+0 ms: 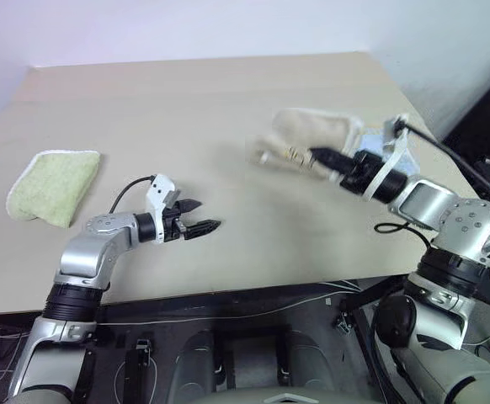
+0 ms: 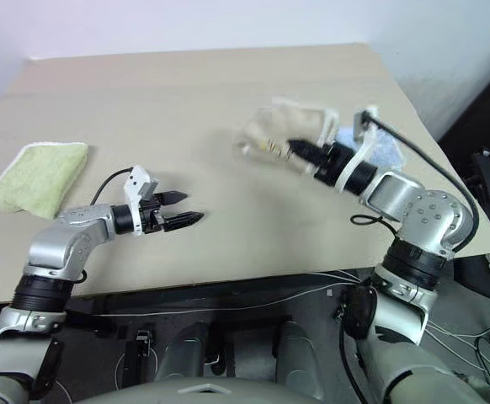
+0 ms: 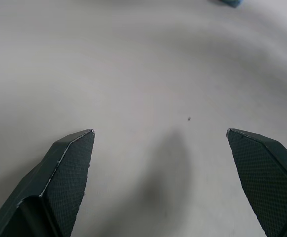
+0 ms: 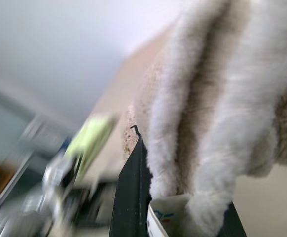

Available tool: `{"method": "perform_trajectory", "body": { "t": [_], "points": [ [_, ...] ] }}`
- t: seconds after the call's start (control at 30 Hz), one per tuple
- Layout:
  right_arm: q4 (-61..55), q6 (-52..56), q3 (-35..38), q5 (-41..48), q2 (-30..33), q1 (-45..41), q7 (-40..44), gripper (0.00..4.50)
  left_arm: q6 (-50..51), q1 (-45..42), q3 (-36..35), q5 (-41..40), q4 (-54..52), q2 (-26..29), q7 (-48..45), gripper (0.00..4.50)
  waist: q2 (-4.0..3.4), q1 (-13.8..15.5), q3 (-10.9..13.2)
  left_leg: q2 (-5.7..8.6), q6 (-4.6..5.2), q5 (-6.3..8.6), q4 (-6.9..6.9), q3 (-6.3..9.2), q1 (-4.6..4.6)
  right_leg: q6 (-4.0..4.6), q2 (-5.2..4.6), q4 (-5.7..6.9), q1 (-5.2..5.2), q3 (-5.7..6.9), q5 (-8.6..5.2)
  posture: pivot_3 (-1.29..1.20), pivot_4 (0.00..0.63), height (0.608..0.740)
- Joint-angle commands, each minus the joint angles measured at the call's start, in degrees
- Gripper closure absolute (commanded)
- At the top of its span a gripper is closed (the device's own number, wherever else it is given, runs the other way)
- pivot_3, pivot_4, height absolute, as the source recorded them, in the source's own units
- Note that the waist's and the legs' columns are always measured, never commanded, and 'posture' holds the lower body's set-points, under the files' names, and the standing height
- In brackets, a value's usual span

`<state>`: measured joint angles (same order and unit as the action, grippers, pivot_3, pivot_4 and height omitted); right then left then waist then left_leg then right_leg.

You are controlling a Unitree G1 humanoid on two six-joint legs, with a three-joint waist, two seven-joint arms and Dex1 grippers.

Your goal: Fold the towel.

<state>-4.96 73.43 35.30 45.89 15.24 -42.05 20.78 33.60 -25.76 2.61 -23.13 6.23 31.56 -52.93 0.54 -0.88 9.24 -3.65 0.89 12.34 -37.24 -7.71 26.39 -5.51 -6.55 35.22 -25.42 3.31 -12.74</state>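
The left gripper [image 1: 205,216] hung low over the near part of the table [image 1: 228,93], its black fingers spread wide with nothing between them. Toward the table's right side, the right gripper [image 2: 297,149] was pinched shut on the towel [image 1: 312,139], holding it bunched in thick beige terry folds with pale corded edging. A light green towel [image 1: 53,185] lay flat at the far left.

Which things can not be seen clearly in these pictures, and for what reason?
- Large beige terry towel: blurred in both eye views; its folds cannot be read.
- Light blue cloth: mostly hidden behind the right gripper and wrist.
- Small white label on the towel: print too blurred, right wrist view.
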Motion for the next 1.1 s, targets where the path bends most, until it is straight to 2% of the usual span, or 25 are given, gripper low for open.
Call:
{"method": "perform_trajectory", "body": {
  "t": [0.03,0.2,0.33,0.6,0.73,0.87,1.0,1.1],
  "points": [
    [-0.29,-8.14,-0.94,-2.31,0.43,-1.87,-3.7,4.48,-2.01,-2.3,0.0,0.64,1.85,-0.5,-1.06,0.0,0.0,-0.02,0.0,0.01,0.0,0.0,0.01,0.0,0.0,-0.01,0.01,0.0,0.0,0.0,0.0,0.0,0.15,0.74],
    [8.98,-21.85,2.07,-6.6,-0.07,-6.21,-12.44,4.48,-3.58,-2.5,0.39,1.73,3.25,-0.86,-1.31,0.0,-0.01,-0.18,0.01,0.03,0.01,-0.01,0.01,-0.03,-0.01,-0.12,0.01,0.01,0.01,0.0,0.06,0.0,0.15,0.74],
    [13.98,-29.47,2.93,-8.09,0.52,-7.2,-15.85,4.48,-3.88,-1.57,0.45,2.07,2.59,-1.27,-0.94,0.0,-0.01,-0.12,0.01,0.03,0.0,-0.02,0.03,-0.01,0.0,-0.14,0.03,0.01,0.01,0.01,0.05,0.0,0.15,0.74],
    [19.79,-39.82,5.03,-8.46,-1.5,-4.02,-22.45,4.48,-5.11,1.15,-0.36,2.49,1.28,-1.19,-0.14,0.0,-0.03,-0.26,0.02,0.02,0.0,-0.03,0.04,-0.02,-0.02,-0.16,0.03,0.03,0.03,0.0,0.06,0.0,0.15,0.74],
    [18.41,-42.01,7.24,-6.01,-4.53,-2.45,-27.85,4.48,-6.28,2.45,-0.69,2.61,1.53,-1.24,-0.11,0.0,-0.05,-0.39,0.02,0.02,-0.01,-0.03,0.05,-0.03,-0.06,-0.16,0.03,0.04,0.05,0.0,0.06,0.0,0.15,0.74],
    [12.31,-42.02,8.47,-1.02,-9.8,-0.69,-34.08,4.48,-7.83,2.55,-1.12,2.75,3.41,-1.56,-0.06,0.0,-0.14,-0.57,0.02,-0.02,-0.04,-0.05,0.06,-0.02,-0.09,-0.16,0.07,0.08,0.05,-0.01,0.06,0.0,0.15,0.74],
    [6.46,-41.41,6.84,2.61,-13.55,0.83,-38.49,4.48,-9.47,1.49,-1.07,3.2,5.99,-2.33,0.23,0.0,-0.19,-0.51,0.03,-0.03,-0.07,-0.07,0.04,0.0,-0.11,-0.16,0.07,0.15,0.06,-0.01,0.06,0.0,0.15,0.74],
    [5.26,-41.52,5.86,3.49,-14.1,1.52,-40.41,4.48,-10.59,0.94,-0.91,3.64,7.5,-2.95,0.37,0.0,-0.19,-0.38,0.03,-0.03,-0.07,-0.07,0.02,0.01,-0.16,-0.15,0.07,0.15,0.12,-0.01,0.06,0.0,0.15,0.74]
  ]
}}
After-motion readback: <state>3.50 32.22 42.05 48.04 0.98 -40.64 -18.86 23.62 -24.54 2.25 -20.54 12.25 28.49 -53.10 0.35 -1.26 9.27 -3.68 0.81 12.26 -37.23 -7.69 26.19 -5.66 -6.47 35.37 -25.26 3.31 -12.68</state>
